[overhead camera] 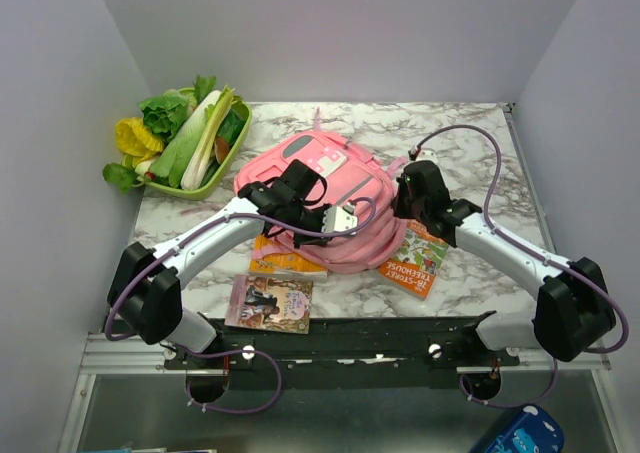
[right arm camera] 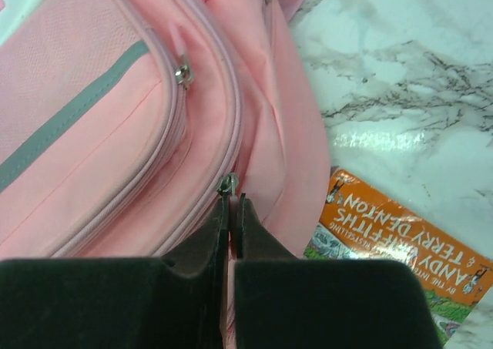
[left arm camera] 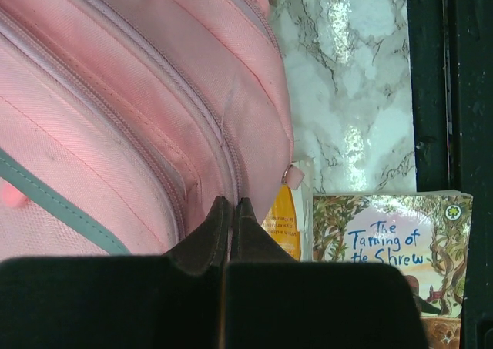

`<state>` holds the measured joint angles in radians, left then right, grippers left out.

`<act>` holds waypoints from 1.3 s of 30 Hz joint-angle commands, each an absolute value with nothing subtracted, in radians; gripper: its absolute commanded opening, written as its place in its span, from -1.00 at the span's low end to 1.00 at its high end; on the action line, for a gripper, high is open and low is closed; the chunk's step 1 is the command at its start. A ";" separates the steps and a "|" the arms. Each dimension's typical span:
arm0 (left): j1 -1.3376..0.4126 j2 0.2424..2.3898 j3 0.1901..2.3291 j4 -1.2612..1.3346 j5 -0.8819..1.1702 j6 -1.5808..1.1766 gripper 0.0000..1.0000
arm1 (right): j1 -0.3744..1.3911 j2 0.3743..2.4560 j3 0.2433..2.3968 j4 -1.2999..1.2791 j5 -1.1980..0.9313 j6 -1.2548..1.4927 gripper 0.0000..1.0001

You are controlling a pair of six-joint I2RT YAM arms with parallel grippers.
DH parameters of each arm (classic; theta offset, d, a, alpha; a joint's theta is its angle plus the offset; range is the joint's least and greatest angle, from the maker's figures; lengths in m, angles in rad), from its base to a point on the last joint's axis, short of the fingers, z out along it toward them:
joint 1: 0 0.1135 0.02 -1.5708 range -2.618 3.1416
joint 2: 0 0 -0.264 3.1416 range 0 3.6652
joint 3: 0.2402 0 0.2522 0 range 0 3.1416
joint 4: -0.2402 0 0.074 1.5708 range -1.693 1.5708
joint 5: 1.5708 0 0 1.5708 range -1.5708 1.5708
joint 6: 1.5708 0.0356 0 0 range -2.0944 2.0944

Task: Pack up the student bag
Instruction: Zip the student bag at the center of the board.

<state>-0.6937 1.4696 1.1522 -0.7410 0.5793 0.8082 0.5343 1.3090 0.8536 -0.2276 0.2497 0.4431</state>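
Note:
The student bag (overhead camera: 335, 208), a soft pink backpack with a grey strip, lies flat in the middle of the marble table (overhead camera: 470, 153). My left gripper (overhead camera: 300, 198) rests on its front side. In the left wrist view this gripper (left arm camera: 233, 201) is shut, its tips against the bag's (left arm camera: 115, 118) zipper seam, and nothing shows between them. My right gripper (overhead camera: 415, 201) is at the bag's right side. In the right wrist view it (right arm camera: 233, 197) is shut on a pink zipper pull (right arm camera: 228, 185) of the bag (right arm camera: 115, 133), the metal ring just past the tips.
A "Taming of the Shrew" book (overhead camera: 268, 304) lies near the front edge. An orange book (overhead camera: 285, 258) pokes out from under the bag. A Treehouse book (overhead camera: 418, 260) lies by the bag's right edge. A green tray (overhead camera: 225, 168) of vegetables stands at the back left.

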 commanded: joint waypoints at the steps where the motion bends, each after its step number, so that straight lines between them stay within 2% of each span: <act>1: -0.686 1.424 1.167 -0.926 0.598 0.876 -1.00 | 0.466 1.391 0.943 -0.187 0.339 0.368 -0.99; 5: -0.673 1.416 1.175 -0.937 0.566 0.887 -1.00 | 0.449 1.417 0.960 -0.190 0.399 0.399 -0.99; 9: -0.634 1.416 1.183 -0.853 0.462 0.821 -1.00 | 0.445 1.335 0.901 -0.180 0.459 0.440 -0.99; 13: -0.562 1.434 1.201 -0.665 0.307 0.692 -1.00 | 0.445 1.232 0.827 -0.178 0.419 0.471 -0.99; 18: -0.471 1.494 1.261 -0.585 0.188 0.577 -1.00 | 0.448 1.141 0.727 -0.166 0.274 0.521 -0.99; 21: -0.451 1.522 1.278 -0.572 0.204 0.535 -0.84 | 0.466 1.114 0.668 -0.114 0.140 0.546 -0.99; 25: -0.465 1.516 1.307 -0.655 0.380 0.526 -0.34 | 0.549 1.132 0.664 -0.104 0.092 0.558 -0.99; 32: -0.635 1.437 1.325 -0.712 0.546 0.566 -0.17 | 0.584 1.140 0.663 -0.084 0.037 0.574 -0.99; 39: -0.767 1.554 1.313 -0.586 0.463 0.564 -0.17 | 0.584 1.131 0.664 -0.115 0.092 0.575 -0.99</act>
